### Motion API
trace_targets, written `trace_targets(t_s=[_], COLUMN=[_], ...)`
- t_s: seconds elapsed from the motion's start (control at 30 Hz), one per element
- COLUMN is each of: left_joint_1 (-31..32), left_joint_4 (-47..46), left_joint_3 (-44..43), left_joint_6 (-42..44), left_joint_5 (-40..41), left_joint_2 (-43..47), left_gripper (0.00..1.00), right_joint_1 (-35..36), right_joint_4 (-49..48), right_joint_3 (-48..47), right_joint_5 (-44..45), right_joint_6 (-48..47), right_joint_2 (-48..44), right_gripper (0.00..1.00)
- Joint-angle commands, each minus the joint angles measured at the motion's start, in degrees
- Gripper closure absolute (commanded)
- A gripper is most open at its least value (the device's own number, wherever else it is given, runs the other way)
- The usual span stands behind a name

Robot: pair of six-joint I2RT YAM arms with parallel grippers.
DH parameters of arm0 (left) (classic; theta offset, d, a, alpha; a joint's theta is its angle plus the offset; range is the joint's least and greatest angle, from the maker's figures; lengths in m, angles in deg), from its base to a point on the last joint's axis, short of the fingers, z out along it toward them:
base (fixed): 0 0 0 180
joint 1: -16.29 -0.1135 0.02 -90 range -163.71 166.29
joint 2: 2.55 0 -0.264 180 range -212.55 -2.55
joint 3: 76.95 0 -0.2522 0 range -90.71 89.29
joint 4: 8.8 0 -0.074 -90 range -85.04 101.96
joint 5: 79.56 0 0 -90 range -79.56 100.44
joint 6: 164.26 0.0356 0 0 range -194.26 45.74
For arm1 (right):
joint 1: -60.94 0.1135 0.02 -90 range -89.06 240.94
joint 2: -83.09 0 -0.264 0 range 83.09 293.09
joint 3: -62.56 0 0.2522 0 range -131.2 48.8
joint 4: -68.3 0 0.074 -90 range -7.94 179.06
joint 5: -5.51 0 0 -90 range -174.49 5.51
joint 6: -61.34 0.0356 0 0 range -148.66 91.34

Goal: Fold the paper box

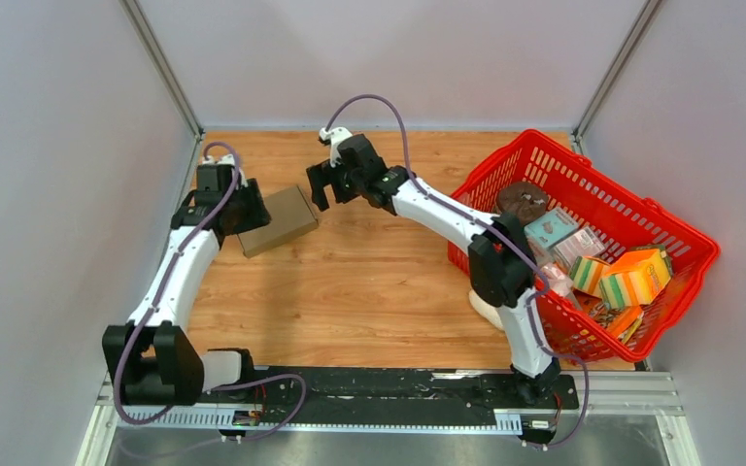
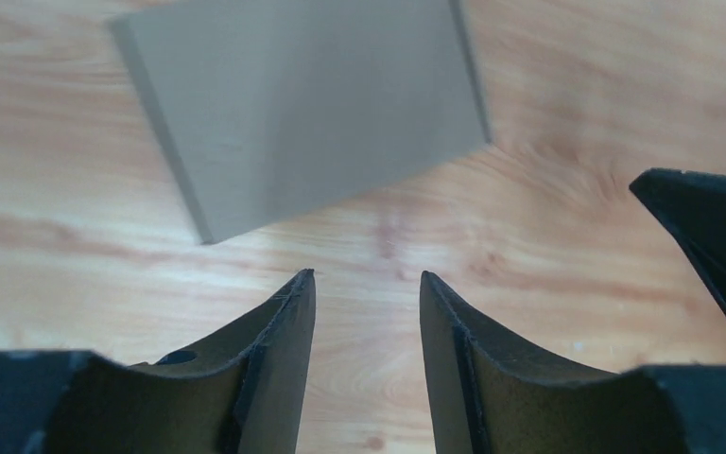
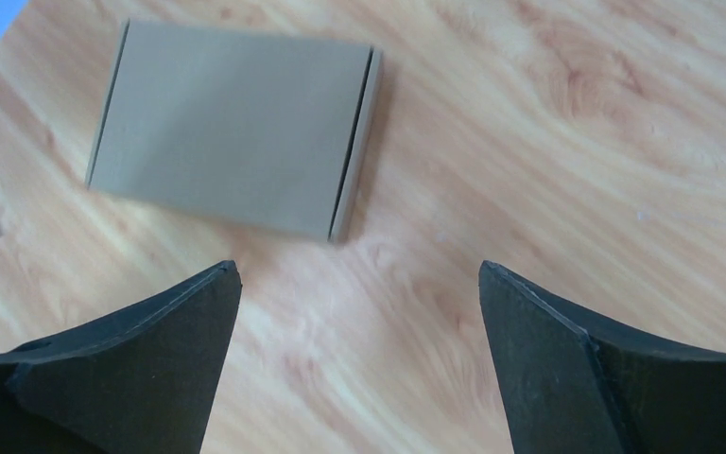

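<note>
The paper box (image 1: 279,220) is a small flat closed box of plain brown cardboard, lying on the wooden table at the left. In the left wrist view the paper box (image 2: 307,104) lies ahead of my left gripper (image 2: 367,276), apart from its fingertips. That gripper is open with only bare wood between its fingers. My left gripper (image 1: 245,216) sits at the box's left end in the top view. My right gripper (image 1: 329,184) hovers just right of the box, open wide and empty. From the right wrist, the paper box (image 3: 232,128) lies up and left of my right gripper (image 3: 359,270).
A red plastic basket (image 1: 680,291) stands at the right, tilted, holding several packets and sponges. A pale object (image 1: 487,313) lies by the right arm's base link. Grey walls close in the table at left, back and right.
</note>
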State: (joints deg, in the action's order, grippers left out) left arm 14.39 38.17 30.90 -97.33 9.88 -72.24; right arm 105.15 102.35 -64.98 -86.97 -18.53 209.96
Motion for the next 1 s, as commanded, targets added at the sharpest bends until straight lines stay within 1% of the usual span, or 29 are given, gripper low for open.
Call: trace_targets(t_s=[0.0, 0.03, 0.07, 0.1, 0.13, 0.2, 0.23, 0.33, 0.4, 0.47, 0.67, 0.7, 0.73, 0.83, 0.9, 0.97], left_joint_1=[3.5, 4.0, 4.7, 5.4, 7.2, 9.3, 11.3, 13.9, 16.9, 19.1, 19.7, 20.0, 20.1, 20.1, 20.1, 20.1], left_joint_4=[-1.1, 0.5, 1.1, 1.9, 2.5, 1.7, 1.7, 3.5, 1.3, -3.1, -6.8, -6.8, -5.6, -6.1, -4.9, -5.7], left_joint_3=[-5.1, -6.0, -6.8, -7.8, -8.0, -6.7, -6.4, -7.6, -5.3, -3.1, -3.7, -4.3, -5.1, -7.0, -9.3, -10.4], left_joint_6=[18.5, 21.3, 23.0, 26.5, 27.8, 31.8, 32.6, 34.8, 37.1, 38.7, 44.2, 44.9, 45.0, 45.5, 45.6, 45.9], left_joint_5=[-12.7, -8.3, -5.8, -3.4, -1.0, 0.3, 3.8, 7.9, 8.6, 13.7, 19.1, 19.6, 20.6, 23.8, 23.6, 25.2], left_joint_2=[-7.5, -8.8, -10.0, -12.1, -12.9, -14.9, -16.2, -20.7, -20.9, -21.0, -25.0, -26.8, -27.8, -32.2, -35.4, -36.3], left_gripper=[0.47, 0.47, 0.46, 0.46, 0.47, 0.47, 0.46, 0.43, 0.42, 0.40, 0.41, 0.41, 0.41, 0.42, 0.42, 0.43], right_joint_1=[0.3, -0.3, -0.6, -1.0, -1.6, -2.2, -3.0, -5.5, -6.8, -7.7, -8.5, -8.5, -8.6, -8.6, -9.0, -9.8], right_joint_4=[-7.9, -8.8, -9.8, -11.3, -12.1, -14.6, -15.0, -15.5, -16.4, -17.0, -19.8, -21.9, -22.1, -22.8, -23.2, -23.5], right_joint_3=[13.4, 15.5, 18.0, 19.8, 23.0, 26.1, 28.7, 31.3, 34.1, 36.9, 42.2, 43.1, 43.5, 45.1, 46.3, 46.8], right_joint_5=[-3.0, -2.7, -2.6, -3.9, -4.1, -3.5, -2.9, -1.8, -2.4, -2.3, -2.9, -2.9, -3.1, -2.8, -2.7, -2.9], right_joint_6=[-6.2, -6.4, -6.6, -7.3, -7.5, -8.1, -8.0, -7.1, -6.7, -7.0, -7.6, -7.6, -7.7, -8.4, -8.5, -8.2], right_joint_2=[-14.8, -19.2, -21.4, -23.2, -26.7, -29.8, -32.4, -36.3, -38.3, -41.0, -47.4, -48.1, -49.1, -50.9, -52.0, -52.5], right_gripper=[0.00, 0.00, 0.00, 0.00, 0.00, 0.00, 0.00, 0.00, 0.00, 0.00, 0.00, 0.00, 0.00, 0.00, 0.00, 0.00])
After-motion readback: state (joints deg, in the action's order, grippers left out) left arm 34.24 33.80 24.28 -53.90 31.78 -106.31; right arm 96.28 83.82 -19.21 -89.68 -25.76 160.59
